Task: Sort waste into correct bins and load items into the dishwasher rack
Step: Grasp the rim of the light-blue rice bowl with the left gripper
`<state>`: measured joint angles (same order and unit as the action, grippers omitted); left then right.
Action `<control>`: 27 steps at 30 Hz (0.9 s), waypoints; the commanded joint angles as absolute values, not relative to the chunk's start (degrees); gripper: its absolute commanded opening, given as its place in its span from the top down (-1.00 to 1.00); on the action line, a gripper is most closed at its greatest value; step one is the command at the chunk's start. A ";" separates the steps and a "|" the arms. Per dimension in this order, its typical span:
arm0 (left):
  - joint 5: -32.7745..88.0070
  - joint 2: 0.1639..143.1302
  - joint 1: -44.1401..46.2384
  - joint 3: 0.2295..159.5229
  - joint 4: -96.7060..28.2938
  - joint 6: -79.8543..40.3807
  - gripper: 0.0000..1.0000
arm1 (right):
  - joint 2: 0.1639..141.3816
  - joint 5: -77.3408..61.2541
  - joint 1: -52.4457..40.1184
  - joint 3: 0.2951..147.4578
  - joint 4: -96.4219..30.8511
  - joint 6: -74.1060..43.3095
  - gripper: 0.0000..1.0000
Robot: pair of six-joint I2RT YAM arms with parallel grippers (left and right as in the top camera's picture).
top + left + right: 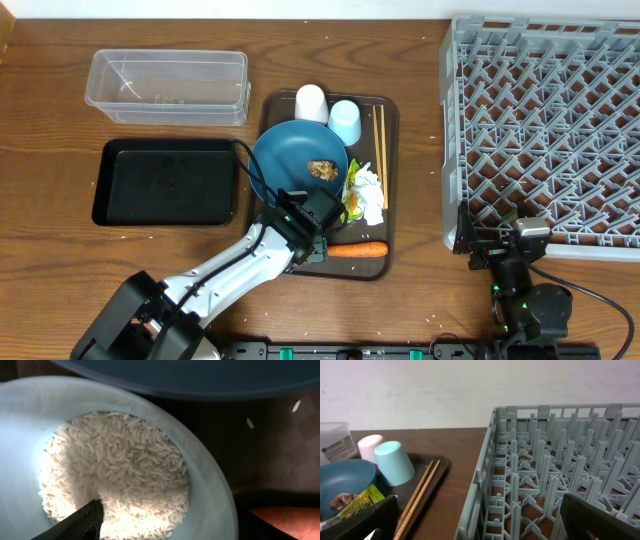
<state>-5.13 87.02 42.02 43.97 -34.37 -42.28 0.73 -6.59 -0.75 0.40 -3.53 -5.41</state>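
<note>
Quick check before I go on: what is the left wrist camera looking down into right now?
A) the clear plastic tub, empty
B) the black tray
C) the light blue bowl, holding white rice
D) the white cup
C: the left wrist view is mostly filled by the light blue bowl, with a heap of white rice lying inside it.

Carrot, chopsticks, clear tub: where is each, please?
carrot (pixel 357 250), overhead view, middle of its body.
chopsticks (pixel 418 496), right wrist view, midway along the pair.
clear tub (pixel 150 80), overhead view, bare floor.
</note>
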 commanded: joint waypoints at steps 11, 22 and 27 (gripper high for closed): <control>-6.09 87.39 42.11 43.92 -34.06 -43.38 -0.09 | 0.75 -6.39 -0.16 0.32 -3.70 -5.06 -0.98; -6.11 87.44 43.38 43.92 -32.86 -42.50 0.28 | 0.75 -6.39 -0.16 0.32 -3.70 -5.06 -0.98; -6.09 87.46 43.38 43.92 -32.84 -42.52 0.60 | 0.75 -6.37 -0.16 0.32 -3.70 -5.06 -0.99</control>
